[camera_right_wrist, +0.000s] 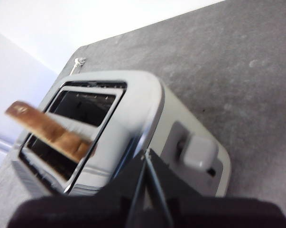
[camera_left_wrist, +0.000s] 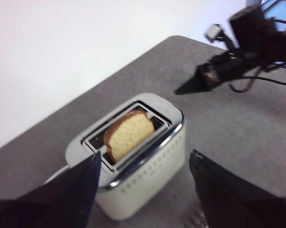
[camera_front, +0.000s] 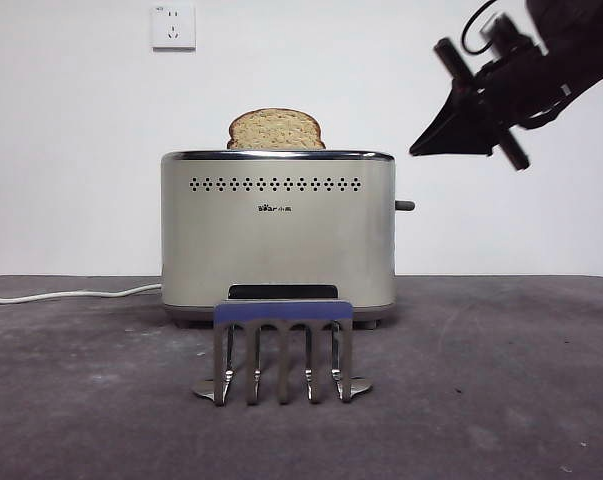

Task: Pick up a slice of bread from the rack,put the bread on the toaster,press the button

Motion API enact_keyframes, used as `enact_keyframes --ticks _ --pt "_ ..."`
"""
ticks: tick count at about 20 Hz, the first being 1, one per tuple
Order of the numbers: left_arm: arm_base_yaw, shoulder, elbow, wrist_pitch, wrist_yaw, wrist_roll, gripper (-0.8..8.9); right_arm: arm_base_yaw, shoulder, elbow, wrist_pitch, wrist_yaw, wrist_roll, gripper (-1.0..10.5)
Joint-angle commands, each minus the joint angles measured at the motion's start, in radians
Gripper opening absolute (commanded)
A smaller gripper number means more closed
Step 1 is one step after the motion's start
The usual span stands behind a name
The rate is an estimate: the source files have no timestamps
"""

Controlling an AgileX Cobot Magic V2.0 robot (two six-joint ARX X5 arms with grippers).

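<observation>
We see the slice of bread (camera_front: pixel 276 130) already standing in the toaster (camera_front: pixel 278 235), its domed top poking above the chrome rim, so we judge pick and placement done. The rack (camera_front: pixel 281 350) in front of the toaster holds nothing. What remains is the button (camera_front: pixel 405 205) on the toaster's narrow end. Our right gripper (camera_front: pixel 421 150) hovers above and beside that end, clenched and empty. The left gripper (camera_left_wrist: pixel 145 164) sits spread wide over the toaster, released.

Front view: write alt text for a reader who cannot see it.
A slice of bread stands partly out of the slot of a cream toaster, whose button sticks out of its narrow end. The right gripper, shut, hovers above the button. A low metal rack stands in front.
</observation>
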Motion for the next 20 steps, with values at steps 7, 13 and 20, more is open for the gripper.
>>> enact_keyframes --ticks 7,13,20 --pt "-0.004 -0.008 -0.001 -0.068 0.069 -0.02 3.18 0.018 0.132 0.061 0.009 0.035 0.002 -0.1" --pt "-0.004 -0.008 -0.001 -0.068 0.072 -0.021 3.18 0.022 0.184 0.061 0.008 0.058 -0.013 -0.1" --pt "-0.004 -0.008 -0.001 -0.071 0.072 -0.021 3.18 0.024 0.278 0.061 -0.071 0.093 -0.084 -0.1"
